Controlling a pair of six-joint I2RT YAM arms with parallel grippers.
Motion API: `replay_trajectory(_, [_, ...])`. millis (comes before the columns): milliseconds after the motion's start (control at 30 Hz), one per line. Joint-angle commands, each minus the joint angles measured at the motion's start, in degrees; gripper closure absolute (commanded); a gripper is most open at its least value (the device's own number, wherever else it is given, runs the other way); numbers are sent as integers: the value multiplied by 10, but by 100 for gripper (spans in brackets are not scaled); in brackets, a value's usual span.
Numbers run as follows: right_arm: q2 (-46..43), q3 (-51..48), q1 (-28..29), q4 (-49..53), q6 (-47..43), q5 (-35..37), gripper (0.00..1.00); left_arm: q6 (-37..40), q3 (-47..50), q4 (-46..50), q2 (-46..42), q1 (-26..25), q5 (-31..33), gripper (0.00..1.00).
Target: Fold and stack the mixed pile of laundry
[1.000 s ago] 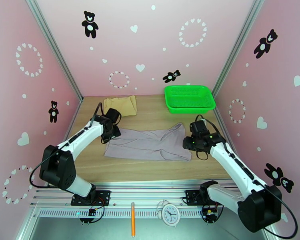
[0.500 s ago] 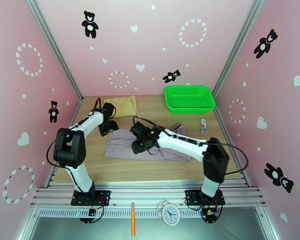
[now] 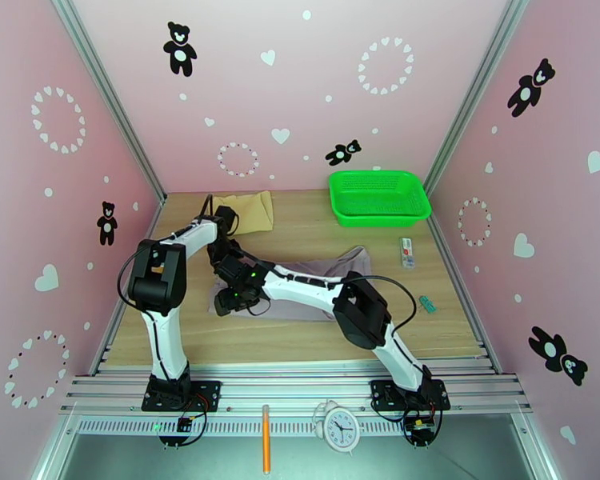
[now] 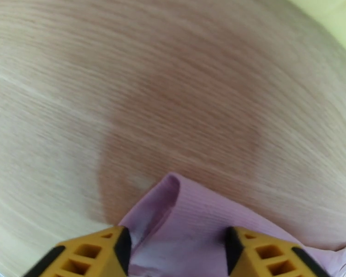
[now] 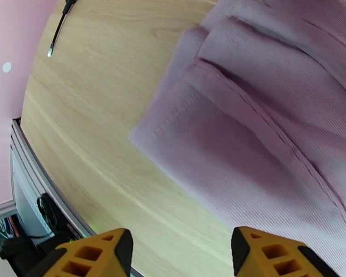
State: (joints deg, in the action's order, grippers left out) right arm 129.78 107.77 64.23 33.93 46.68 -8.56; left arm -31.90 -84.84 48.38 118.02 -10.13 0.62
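The pale grey-lilac garment [image 3: 316, 291] lies spread flat across the middle of the wooden table [image 3: 300, 338]. The tan-beige cloth [image 3: 248, 210] lies folded at the back left. My left gripper [image 3: 222, 254] hovers at the garment's far left corner. In the left wrist view a lilac corner [image 4: 191, 213] lies between the yellow fingers [image 4: 99, 252] of this open gripper [image 4: 175, 255]. My right arm reaches across the garment to its near left corner. Its gripper [image 3: 230, 300] is open, and in the right wrist view [image 5: 180, 255] it hangs over bare wood beside the garment's edge [image 5: 265, 116].
A bright green mesh basket [image 3: 378, 198] stands at the back right. A small white pack [image 3: 408, 252] and a teal object [image 3: 428, 304] lie on the table's right side. An orange pen [image 3: 266, 450] and a clock [image 3: 340, 430] rest on the metal front ledge.
My right arm has swung from the garment's right end across to its left end. The left arm's elbow drew in and its gripper shifted slightly back.
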Motion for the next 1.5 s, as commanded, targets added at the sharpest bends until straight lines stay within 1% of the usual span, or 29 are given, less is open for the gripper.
replay_trajectory(0, [6,13,2,20,17,16,38,10,-12,-7,11,6,-1,56])
replay_trajectory(67, [-23,-13,2,38,7,53,37,12,-9,-10,10,6,-2,65])
replay_trajectory(133, [-77,-66,-4,50,2,100,36,17,-10,-8,11,6,-2,77])
replay_trajectory(167, [-105,-98,-9,52,4,120,34,19,-11,-7,12,6,-1,83])
replay_trajectory(200, [-142,-139,-18,48,8,138,33,22,-11,-5,12,6,1,92])
replay_trajectory(233, [-178,-177,-30,47,8,151,32,24,-10,-3,12,6,2,99])
replay_trajectory(267, [-205,-208,-43,53,9,158,31,26,-9,-1,10,6,4,100])
replay_trajectory(367, [-284,-289,-99,75,0,178,31,26,9,-4,-4,6,12,100])
replay_trajectory(433, [-323,-331,-153,83,-21,173,31,22,28,-8,-20,6,17,100])
replay_trajectory(533, [-341,-358,-231,97,-60,167,33,15,56,-14,-40,6,21,100])
replay_trajectory(600, [-342,-350,-250,97,-84,150,34,12,68,-19,-47,6,21,100])
replay_trajectory(667, [-339,-332,-232,89,-91,130,34,10,72,-22,-50,6,22,100])
replay_trajectory(767, [-305,-286,-171,86,-92,116,34,12,61,-23,-44,6,20,100])
replay_trajectory(833, [-270,-249,-125,87,-83,119,33,16,44,-15,-35,6,20,100])
replay_trajectory(900, [-234,-217,-90,82,-69,120,33,20,29,-11,-32,6,20,100])
replay_trajectory(1000, [-172,-165,-45,67,-46,102,33,30,2,-1,-26,6,19,100])
replay_trajectory(1133, [-66,-38,9,81,-27,81,33,43,-28,9,-20,9,8,100])
replay_trajectory(1267, [22,71,31,83,7,68,33,47,-27,1,-21,12,-13,100])
replay_trajectory(1400, [58,101,33,45,70,72,33,47,-21,-4,-20,15,-25,100])
replay_trajectory(1467, [75,122,32,46,94,79,33,45,-16,-9,-23,15,-28,100])
